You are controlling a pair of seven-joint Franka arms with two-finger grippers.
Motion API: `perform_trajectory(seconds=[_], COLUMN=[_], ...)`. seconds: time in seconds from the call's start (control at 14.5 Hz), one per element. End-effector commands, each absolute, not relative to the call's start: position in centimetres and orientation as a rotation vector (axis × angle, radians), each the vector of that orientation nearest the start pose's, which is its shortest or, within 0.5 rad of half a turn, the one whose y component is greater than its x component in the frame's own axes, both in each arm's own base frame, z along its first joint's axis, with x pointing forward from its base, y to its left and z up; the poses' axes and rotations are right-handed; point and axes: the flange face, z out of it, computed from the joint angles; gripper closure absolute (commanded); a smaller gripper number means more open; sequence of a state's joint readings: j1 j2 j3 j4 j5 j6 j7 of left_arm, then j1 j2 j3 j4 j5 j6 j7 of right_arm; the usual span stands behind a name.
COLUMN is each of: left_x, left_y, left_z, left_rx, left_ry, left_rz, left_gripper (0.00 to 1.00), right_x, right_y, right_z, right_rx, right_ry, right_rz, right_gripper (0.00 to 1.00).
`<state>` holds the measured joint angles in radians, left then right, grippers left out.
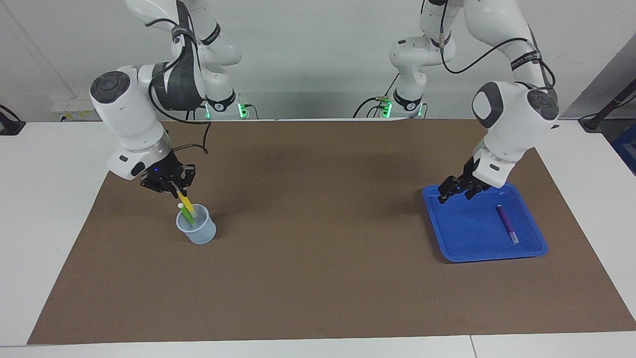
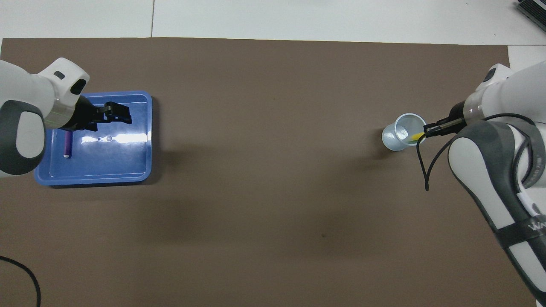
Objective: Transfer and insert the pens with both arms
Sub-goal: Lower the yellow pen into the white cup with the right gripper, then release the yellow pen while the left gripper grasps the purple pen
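My right gripper is shut on the top of the yellow pen, just above the translucent cup. The pen slants down with its lower end inside the cup's mouth, beside the green pen that leans in the cup. In the overhead view only a bit of the yellow pen shows at the cup's rim, under the right gripper. The purple pen lies flat in the blue tray. My left gripper hangs open over the tray, apart from the purple pen.
A brown mat covers the table between the cup, toward the right arm's end, and the blue tray, toward the left arm's end. White tabletop borders the mat. A black cable loops from the right wrist.
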<state>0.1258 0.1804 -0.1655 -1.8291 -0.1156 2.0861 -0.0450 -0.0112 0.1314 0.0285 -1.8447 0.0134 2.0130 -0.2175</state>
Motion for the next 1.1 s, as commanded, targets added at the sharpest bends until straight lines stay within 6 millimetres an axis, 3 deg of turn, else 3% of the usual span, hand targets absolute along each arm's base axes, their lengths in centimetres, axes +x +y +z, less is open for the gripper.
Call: perform_trajectory(seconds=[0.0, 0.21, 0.34, 0.41, 0.55, 0.69, 1.03], left_x=[61.1, 62.1, 62.2, 62.4, 62.6, 62.9, 62.2], left_y=[-0.8, 4.1, 6.4, 6.8, 9.8, 10.3, 11.6], left_z=[43.7, 40.6, 40.4, 39.5, 36.8, 35.0, 33.3], left_rx=[-3.149, -3.08, -3.069, -3.074, -3.083, -3.083, -3.087], left_ry=[0.133, 0.144, 0.173, 0.164, 0.113, 0.162, 0.186], left_rz=[-0.21, -0.271, -0.286, -0.281, -0.276, -0.28, -0.244], left_gripper=[0.05, 0.05, 0.05, 0.06, 0.07, 0.07, 0.14], right_x=[60.2, 60.7, 60.9, 61.0, 61.0, 61.2, 61.1], right_y=[1.2, 1.7, 1.8, 1.8, 2.0, 3.4, 3.4], right_z=[44.2, 42.9, 42.4, 42.3, 41.8, 41.4, 40.2], right_rx=[-3.121, -3.12, -3.122, -3.123, -3.123, -3.12, -3.122], right_ry=[-0.384, -0.382, -0.358, -0.351, -0.339, -0.342, -0.317], right_rz=[-0.099, -0.106, -0.109, -0.106, -0.097, -0.121, -0.118], right_gripper=[1.0, 1.0, 1.0, 1.0, 1.0, 1.0, 1.0])
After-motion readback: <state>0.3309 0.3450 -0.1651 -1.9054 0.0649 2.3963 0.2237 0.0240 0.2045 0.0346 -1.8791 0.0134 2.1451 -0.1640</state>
